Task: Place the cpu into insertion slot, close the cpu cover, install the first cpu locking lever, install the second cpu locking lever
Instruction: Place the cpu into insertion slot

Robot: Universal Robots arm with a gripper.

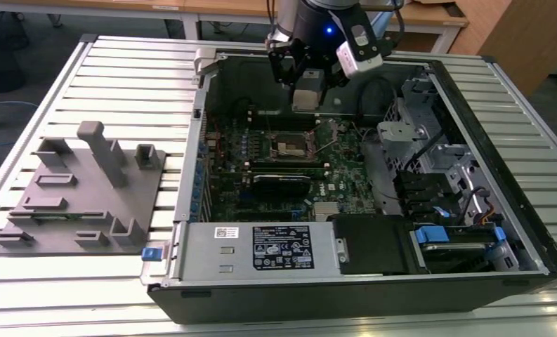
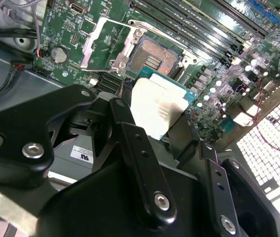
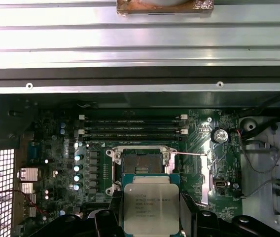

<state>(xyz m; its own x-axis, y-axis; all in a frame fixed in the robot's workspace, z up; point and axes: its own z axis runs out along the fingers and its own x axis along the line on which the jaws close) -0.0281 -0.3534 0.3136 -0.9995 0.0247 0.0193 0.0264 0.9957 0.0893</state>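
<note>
The fingers were part open, gripping two opposite edges of the cpu, which was held flat between them with its dull silver top facing the first wrist view; the second wrist view showed the same grip, with the cpu clamped between black finger links. In the exterior view the gripper hung inside the open computer case, above the motherboard and clear of it. The cpu was therefore in the air, near the insertion slot but apart from it and not seated. The insertion slot was empty, with its gold-brown contact field exposed in both wrist views. The cpu cover stood swung open to one side of the socket, its window clear of the contact field. A thin wire locking lever projected away from the socket rim and appeared released; the position of the second lever could not be determined. Judged from this state, none of the four steps was complete: the placement was in hand, with the cpu gripped and brought close to the socket, while closing the cover and setting both levers were not yet done. A grey fixture block lay on the slatted table, beside the case.
</note>
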